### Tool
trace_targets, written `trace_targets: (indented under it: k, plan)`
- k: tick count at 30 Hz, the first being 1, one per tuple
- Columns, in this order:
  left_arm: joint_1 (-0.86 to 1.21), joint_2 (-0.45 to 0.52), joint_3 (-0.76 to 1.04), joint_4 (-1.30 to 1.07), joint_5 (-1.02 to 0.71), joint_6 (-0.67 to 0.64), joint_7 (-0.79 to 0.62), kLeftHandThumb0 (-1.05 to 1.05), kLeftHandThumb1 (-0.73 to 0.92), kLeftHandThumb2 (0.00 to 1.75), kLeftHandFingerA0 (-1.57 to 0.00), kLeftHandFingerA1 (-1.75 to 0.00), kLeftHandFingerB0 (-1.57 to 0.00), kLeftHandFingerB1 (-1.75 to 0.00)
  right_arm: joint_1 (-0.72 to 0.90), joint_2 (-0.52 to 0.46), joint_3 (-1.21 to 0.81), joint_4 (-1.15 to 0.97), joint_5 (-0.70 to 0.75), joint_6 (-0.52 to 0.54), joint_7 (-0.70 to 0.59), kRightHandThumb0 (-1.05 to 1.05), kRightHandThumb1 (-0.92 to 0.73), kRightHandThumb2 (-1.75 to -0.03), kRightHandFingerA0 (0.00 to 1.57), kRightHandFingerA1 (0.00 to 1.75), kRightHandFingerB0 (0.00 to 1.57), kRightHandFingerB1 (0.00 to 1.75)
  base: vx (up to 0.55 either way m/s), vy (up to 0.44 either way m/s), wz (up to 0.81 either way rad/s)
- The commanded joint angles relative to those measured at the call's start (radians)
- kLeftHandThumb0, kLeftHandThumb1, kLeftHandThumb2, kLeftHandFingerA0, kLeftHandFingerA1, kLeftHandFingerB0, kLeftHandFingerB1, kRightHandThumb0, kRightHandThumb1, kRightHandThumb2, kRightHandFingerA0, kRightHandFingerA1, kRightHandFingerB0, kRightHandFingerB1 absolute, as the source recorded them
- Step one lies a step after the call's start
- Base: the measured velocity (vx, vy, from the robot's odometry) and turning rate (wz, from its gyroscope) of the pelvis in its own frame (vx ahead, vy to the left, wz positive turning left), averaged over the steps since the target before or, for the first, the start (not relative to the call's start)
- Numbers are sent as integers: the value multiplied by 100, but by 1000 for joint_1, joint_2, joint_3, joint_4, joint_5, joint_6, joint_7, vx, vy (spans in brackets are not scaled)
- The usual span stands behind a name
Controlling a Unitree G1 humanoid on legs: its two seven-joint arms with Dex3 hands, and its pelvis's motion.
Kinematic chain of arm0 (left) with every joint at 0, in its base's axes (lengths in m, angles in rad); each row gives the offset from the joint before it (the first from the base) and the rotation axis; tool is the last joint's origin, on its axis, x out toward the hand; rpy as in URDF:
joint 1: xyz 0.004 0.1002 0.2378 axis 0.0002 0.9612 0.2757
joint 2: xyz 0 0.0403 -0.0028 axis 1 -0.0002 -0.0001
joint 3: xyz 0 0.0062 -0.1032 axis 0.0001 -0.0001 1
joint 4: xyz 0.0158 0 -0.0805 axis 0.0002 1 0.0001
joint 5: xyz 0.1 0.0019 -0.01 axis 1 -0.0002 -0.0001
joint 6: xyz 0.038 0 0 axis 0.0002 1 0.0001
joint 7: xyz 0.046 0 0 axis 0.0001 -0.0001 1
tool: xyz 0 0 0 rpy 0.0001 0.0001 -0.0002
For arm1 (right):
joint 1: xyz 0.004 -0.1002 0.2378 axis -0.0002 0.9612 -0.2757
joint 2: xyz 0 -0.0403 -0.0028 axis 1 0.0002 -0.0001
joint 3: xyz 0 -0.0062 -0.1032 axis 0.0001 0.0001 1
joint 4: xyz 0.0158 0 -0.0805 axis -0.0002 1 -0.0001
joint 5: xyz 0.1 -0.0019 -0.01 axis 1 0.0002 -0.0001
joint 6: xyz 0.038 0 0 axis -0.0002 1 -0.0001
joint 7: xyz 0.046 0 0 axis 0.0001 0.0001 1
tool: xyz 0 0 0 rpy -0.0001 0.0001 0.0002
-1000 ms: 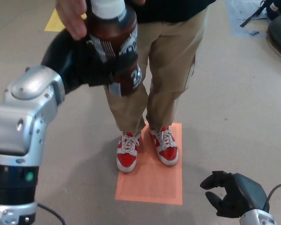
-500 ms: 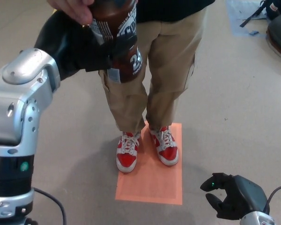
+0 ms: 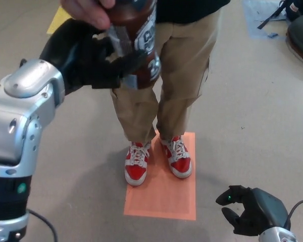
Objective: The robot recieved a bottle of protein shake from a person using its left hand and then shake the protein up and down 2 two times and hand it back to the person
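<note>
The left hand [image 3: 91, 60] has opened around the lower body of the protein shake bottle [image 3: 139, 43], its black fingers [image 3: 126, 63] crossing the label from the near side. The bottle stands roughly upright, its long axis running up out of the hand, with its top cut off by the upper edge of the view. The person's hand [image 3: 88, 11] grips the bottle just above the robot's, touching it, but only the person holds it now. The right hand [image 3: 250, 209] hangs low and well apart, fingers loosely spread, holding nothing.
</note>
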Motion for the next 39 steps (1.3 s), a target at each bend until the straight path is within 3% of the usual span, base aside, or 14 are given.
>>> trace_targets:
  k: [1, 2, 3, 4, 5, 10, 11, 12, 13, 18, 19, 22, 26, 39]
  plan:
    - [24, 64, -21, 18, -12, 3, -81, -81, 57, 60, 0, -19, 0, -3, -6, -2, -4, 4, 1, -3, -14, -44, -69, -76, 95, 90, 84, 56, 0, 0, 0]
    - [55, 80, -11, 11, -38, 7, -114, -78, 47, 89, 0, -18, 0, -9, -2, -3, -10, 3, 8, -4, -12, -46, -71, -75, 95, 83, 84, 55, 0, 0, 0]
    - [82, 91, -7, 9, -48, -6, -134, -87, 61, 64, -9, -28, 0, -13, -2, -4, -11, 3, 9, 2, -6, -44, -70, -75, 94, 81, 83, 53, 0, 0, 0]
    - [101, 98, -8, 11, -47, -24, -145, -87, 61, 64, -9, -28, 0, -13, -3, -6, -11, 3, 8, 9, 0, -44, -70, -75, 94, 81, 83, 53, 0, 0, 0]
    - [119, 106, -9, 18, -47, -39, -156, -80, 50, 91, -4, -29, -2, -10, -6, -7, -10, 4, 6, 14, 4, -42, -70, -74, 92, 80, 82, 52, 0, 0, 0]
    - [222, 131, -29, 69, 1, -203, -185, -82, 63, 94, -16, -45, -5, -29, -10, -13, -20, 8, 14, 20, 4, -41, -66, -81, 92, 90, 84, 54, 0, 0, 0]
    - [224, 126, -31, 103, 6, -241, -191, -38, 37, 99, -2, -47, 0, -47, -16, -19, -29, 7, 22, 13, 6, -42, -66, -80, 93, 88, 84, 55, 0, 0, 0]
    - [224, 122, -30, 121, 5, -256, -193, -38, 37, 99, -2, -47, 0, -47, -18, -21, -34, 7, 25, 8, 5, -42, -66, -80, 93, 88, 84, 55, 0, 0, 0]
    - [229, 109, -13, 154, -7, -273, -194, -81, 61, 89, -20, -45, -9, -36, -25, -26, -38, 6, 26, 3, 5, -45, -69, -78, 95, 87, 82, 56, 0, 0, 0]
    - [281, 72, 47, 340, -21, -415, -196, -70, 54, 82, -30, -46, -8, -36, -57, -36, -49, 6, 24, 8, -1, -46, -72, -75, 96, 90, 81, 52, 0, 0, 0]
    - [302, 74, 27, 383, 30, -481, -153, -59, 54, 58, -48, -37, -21, -29, -64, -38, -52, 6, 25, 12, -1, -46, -73, -75, 92, 86, 79, 54, 0, 0, 0]
    - [330, 124, -86, 521, 218, -694, -22, -59, 46, 73, -35, -46, -14, -37, -84, -39, -58, 6, 26, 22, -5, -46, -74, -71, 89, 74, 75, 52, 0, 0, 0]
    - [291, 192, -302, 809, 495, -979, 266, -49, 42, 67, -34, -45, -14, -35, -106, -52, -61, 2, 22, 31, -7, -43, -75, -73, 76, 52, 63, 47, 0, 0, 0]
    - [193, 146, -455, 1083, 561, -1030, 476, -48, 49, 73, -28, -43, -7, -30, -127, -61, -65, -1, 23, 56, 19, -43, -79, -70, 74, 48, 52, 43, 0, 0, 0]
